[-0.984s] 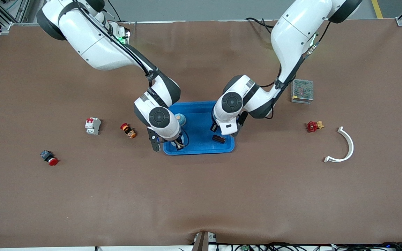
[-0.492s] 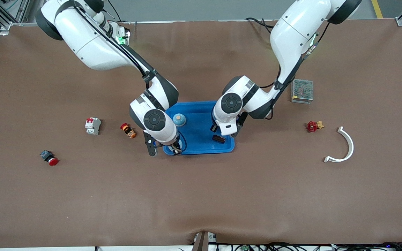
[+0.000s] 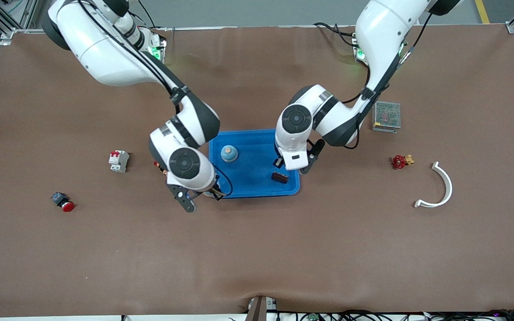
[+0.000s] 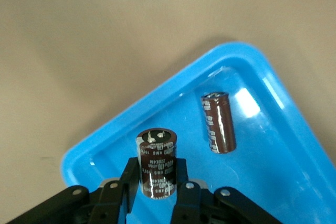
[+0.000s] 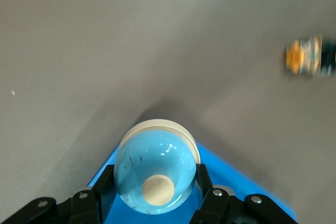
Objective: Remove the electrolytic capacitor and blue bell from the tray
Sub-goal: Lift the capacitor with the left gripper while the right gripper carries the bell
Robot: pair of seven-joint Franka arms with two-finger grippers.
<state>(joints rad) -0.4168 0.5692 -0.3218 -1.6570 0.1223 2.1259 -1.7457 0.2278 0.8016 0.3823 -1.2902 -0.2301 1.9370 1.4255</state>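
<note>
A blue tray (image 3: pixel 252 147) sits mid-table. A blue bell (image 3: pixel 229 153) stands in it and a dark brown capacitor (image 3: pixel 279 177) lies in it, also seen in the left wrist view (image 4: pixel 218 121). My left gripper (image 3: pixel 279 165) is over the tray, shut on a second upright capacitor (image 4: pixel 156 166). My right gripper (image 3: pixel 214 192) is over the tray's corner toward the right arm's end, nearer the front camera. In the right wrist view it (image 5: pixel 155 174) is shut on a second blue bell (image 5: pixel 152 161) with a cream base.
Toward the right arm's end lie a white breaker (image 3: pixel 118 160), an orange button (image 3: pixel 161 165) partly under the right arm, and a red button (image 3: pixel 63 202). Toward the left arm's end are a mesh box (image 3: pixel 386 116), a red valve (image 3: pixel 400 161) and a white curved piece (image 3: pixel 440 187).
My right gripper has lifted its bell at the tray's corner. My left gripper has shifted slightly over the tray.
</note>
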